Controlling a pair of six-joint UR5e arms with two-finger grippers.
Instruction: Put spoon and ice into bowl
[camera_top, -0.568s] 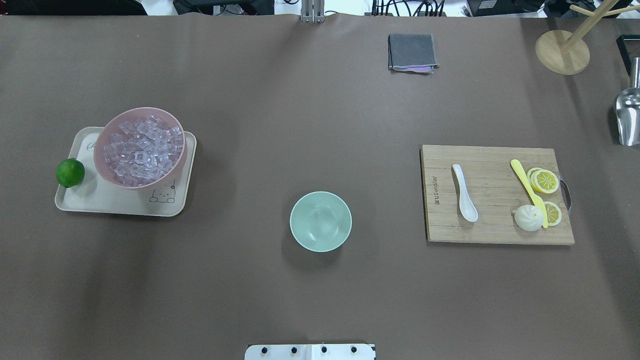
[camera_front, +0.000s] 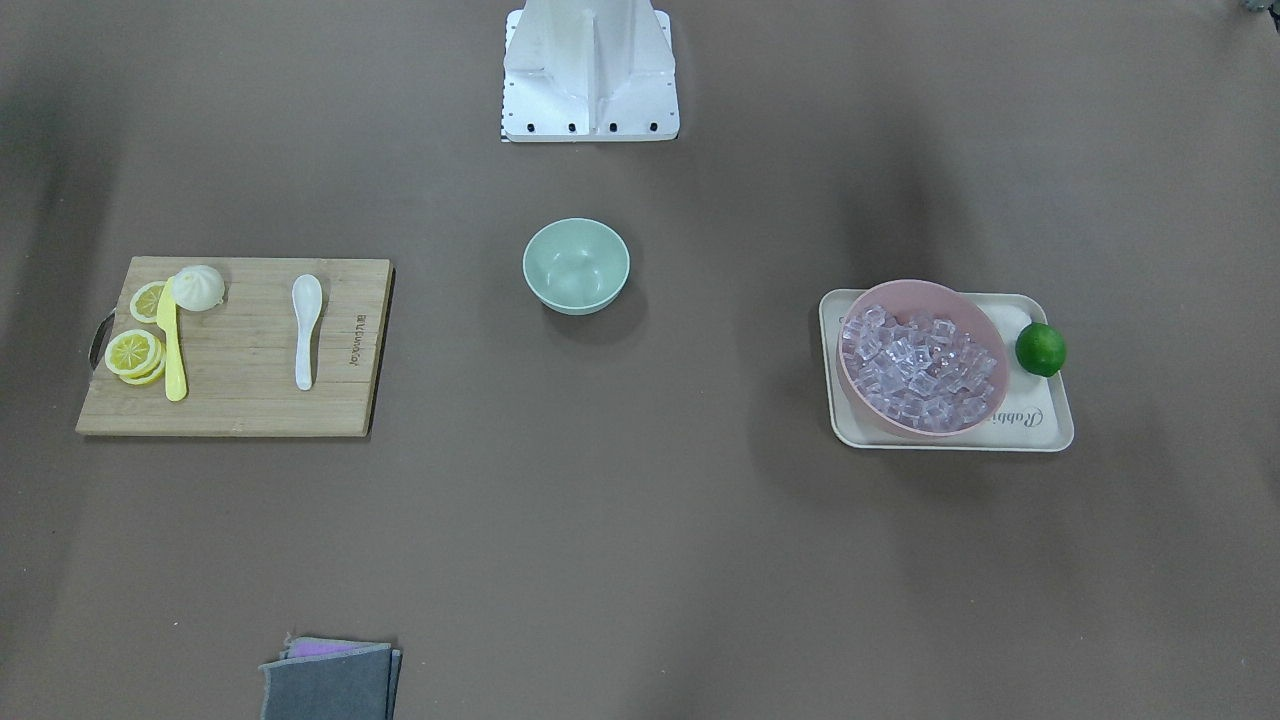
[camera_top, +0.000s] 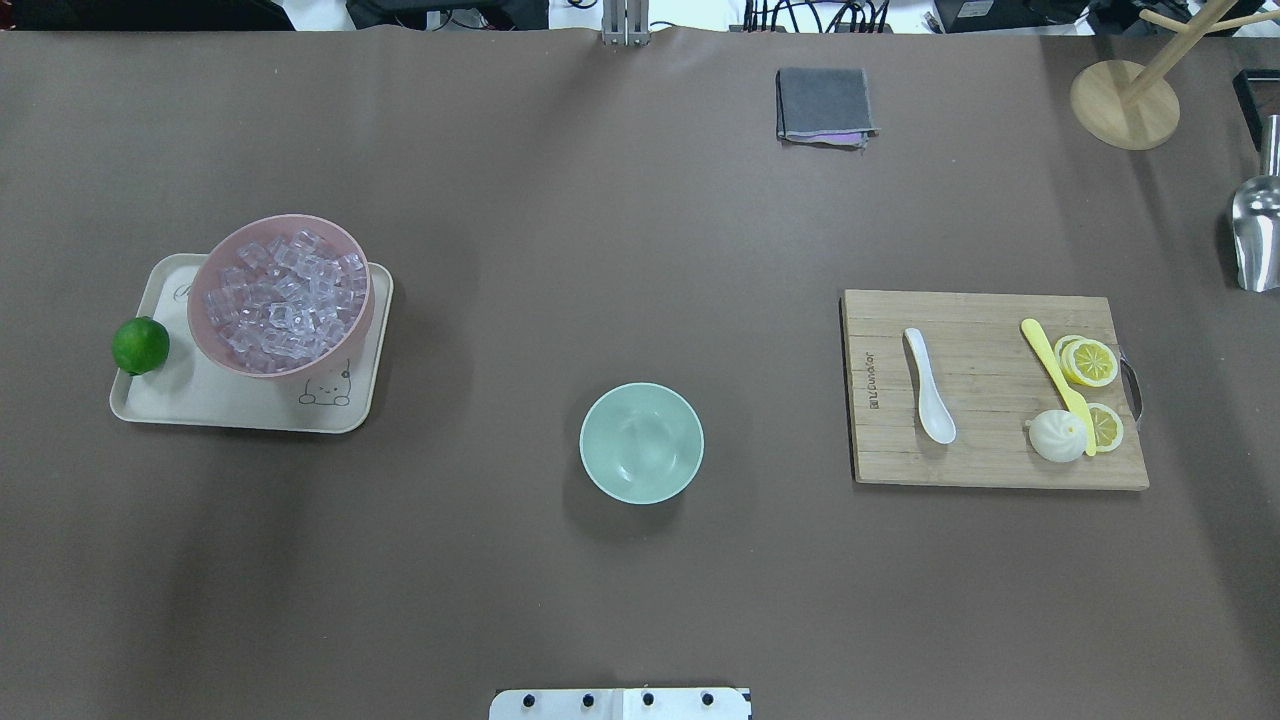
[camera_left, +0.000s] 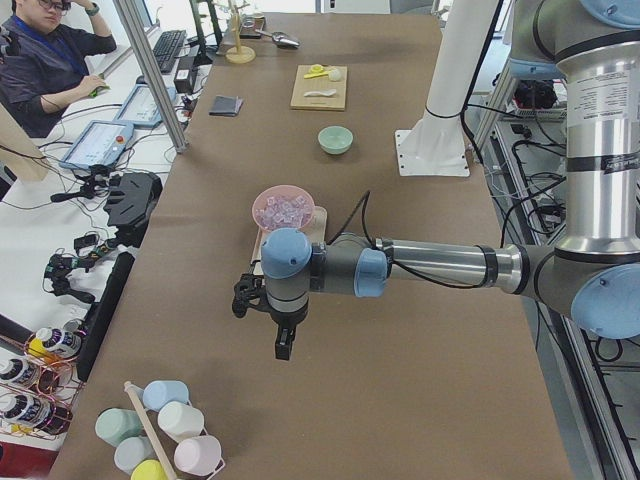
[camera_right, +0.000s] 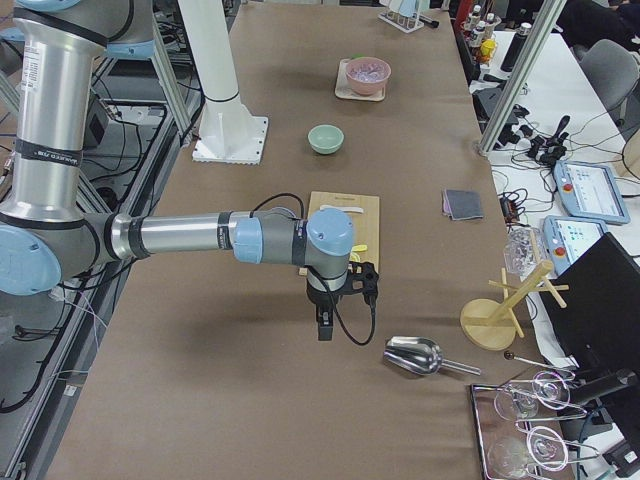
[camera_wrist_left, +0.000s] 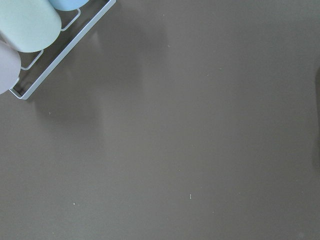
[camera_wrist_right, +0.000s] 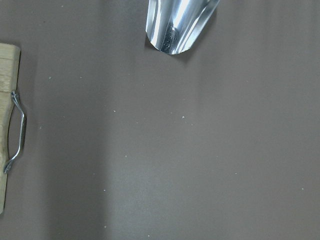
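Fingers of left gripper (camera_left: 285, 346) and right gripper (camera_right: 323, 327): opening cannot be told; spoon (camera_top: 929, 386) right of bowl (camera_top: 641, 442), ice (camera_top: 280, 300) left.

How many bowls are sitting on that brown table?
2. A small round mint-green bowl stands empty near the table's middle; a larger pink bowl of clear ice cubes sits on a beige tray at the robot's left. None seems hidden.

Even overhead light, soft shadows — sharp, slight scoop (camera_wrist_right: 180, 25) glare

Brown-covered table (camera_top: 640, 600); white side desk (camera_right: 575, 95) alongside; aluminium post (camera_left: 150, 70) at edge.
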